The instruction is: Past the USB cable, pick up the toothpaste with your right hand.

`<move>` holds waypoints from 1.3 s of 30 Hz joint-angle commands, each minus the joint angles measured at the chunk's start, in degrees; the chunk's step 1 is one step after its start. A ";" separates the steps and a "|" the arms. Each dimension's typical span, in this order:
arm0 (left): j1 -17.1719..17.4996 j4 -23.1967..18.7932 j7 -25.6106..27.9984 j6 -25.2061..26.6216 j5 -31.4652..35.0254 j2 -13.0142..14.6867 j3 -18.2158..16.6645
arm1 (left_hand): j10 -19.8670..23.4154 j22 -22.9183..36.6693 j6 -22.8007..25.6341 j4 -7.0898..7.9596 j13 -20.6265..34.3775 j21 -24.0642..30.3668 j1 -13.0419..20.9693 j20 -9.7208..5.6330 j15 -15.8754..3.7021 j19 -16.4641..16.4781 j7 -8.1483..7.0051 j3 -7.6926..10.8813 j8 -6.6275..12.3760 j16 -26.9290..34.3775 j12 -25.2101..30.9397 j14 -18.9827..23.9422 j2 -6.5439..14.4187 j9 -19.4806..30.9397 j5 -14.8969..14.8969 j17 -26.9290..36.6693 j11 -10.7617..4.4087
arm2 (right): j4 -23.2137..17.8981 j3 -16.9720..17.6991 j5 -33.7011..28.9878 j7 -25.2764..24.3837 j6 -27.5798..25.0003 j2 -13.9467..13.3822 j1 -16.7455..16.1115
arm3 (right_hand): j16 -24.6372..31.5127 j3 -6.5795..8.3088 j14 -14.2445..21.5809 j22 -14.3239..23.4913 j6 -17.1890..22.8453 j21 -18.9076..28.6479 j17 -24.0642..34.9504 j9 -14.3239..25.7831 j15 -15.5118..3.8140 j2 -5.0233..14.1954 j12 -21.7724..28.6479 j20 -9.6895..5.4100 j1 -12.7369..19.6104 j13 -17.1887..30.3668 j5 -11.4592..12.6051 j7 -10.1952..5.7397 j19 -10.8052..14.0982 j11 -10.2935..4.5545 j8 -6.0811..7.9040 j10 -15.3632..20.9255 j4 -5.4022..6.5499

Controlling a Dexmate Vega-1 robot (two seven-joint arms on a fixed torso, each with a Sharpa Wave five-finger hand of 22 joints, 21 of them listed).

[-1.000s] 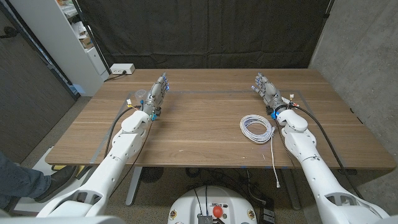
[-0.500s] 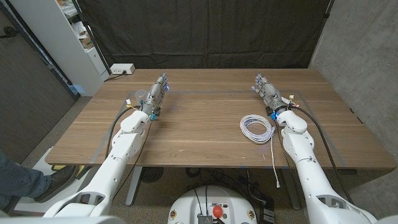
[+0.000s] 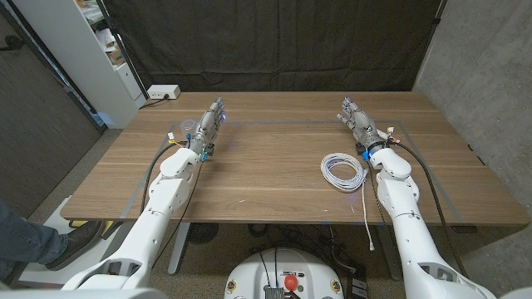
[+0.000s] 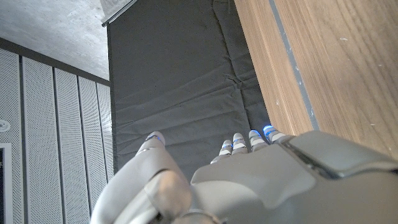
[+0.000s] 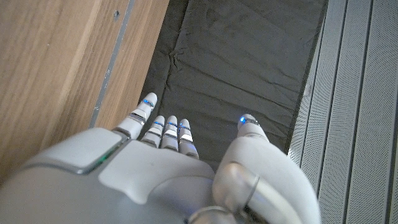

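Reaching toward the bench's (image 3: 274, 178) far edge, the right robot hand (image 3: 356, 121) holds nothing, its fingers (image 5: 163, 127) straight and slightly apart. The left robot hand (image 3: 211, 123) lies likewise near the far left side. The coiled white USB cable (image 3: 343, 172) sits just inward of the right forearm, its plug end trailing over the near edge. No toothpaste can be made out.
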 commanded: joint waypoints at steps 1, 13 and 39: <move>0.12 -1.13 -1.19 1.01 0.63 0.12 -0.48 | -3.64 0.12 -1.49 -0.23 0.18 -0.10 0.61 0.30 0.06 -4.45 -0.06 0.17 0.23 0.40 0.38 -3.78 0.28 0.33 -0.18 0.19 -0.03 | -1.58 0.95 -3.57 0.60 1.14 1.17 -0.33 | 0.38 -0.03 0.38 0.20 0.23 -0.18 0.04 0.24 -0.05 0.18 0.37 0.07 0.61 0.16 -0.26 -0.39 0.28 -0.21 0.30 0.31 -0.34; 0.10 -0.80 -1.45 0.52 0.57 -0.23 -0.61 | -3.34 0.12 -1.25 -0.41 0.17 -0.24 0.75 0.38 0.08 -4.30 -0.07 0.17 0.27 0.44 0.47 -3.62 0.36 0.33 -0.31 0.18 0.05 | -3.52 1.13 -5.67 -0.26 0.99 1.09 -0.87 | 0.42 0.04 0.44 0.21 0.31 -0.43 0.02 0.25 -0.08 0.30 0.41 0.12 0.70 0.18 -0.39 -0.43 0.40 -0.22 0.34 0.38 -0.48; -0.15 -1.29 -1.87 1.25 0.59 -0.22 -0.53 | -3.06 0.14 -0.92 -0.86 0.16 -0.58 1.02 0.43 0.04 -4.03 -0.09 0.15 0.25 0.29 0.51 -3.90 0.49 0.33 -0.63 0.19 -0.02 | -5.08 0.77 -10.84 -3.74 3.39 0.52 -1.68 | 0.35 0.17 0.32 0.23 0.28 -1.22 -0.13 0.27 -0.23 0.15 0.39 0.04 1.24 0.21 -0.68 -0.72 0.19 -0.29 0.34 0.18 -1.14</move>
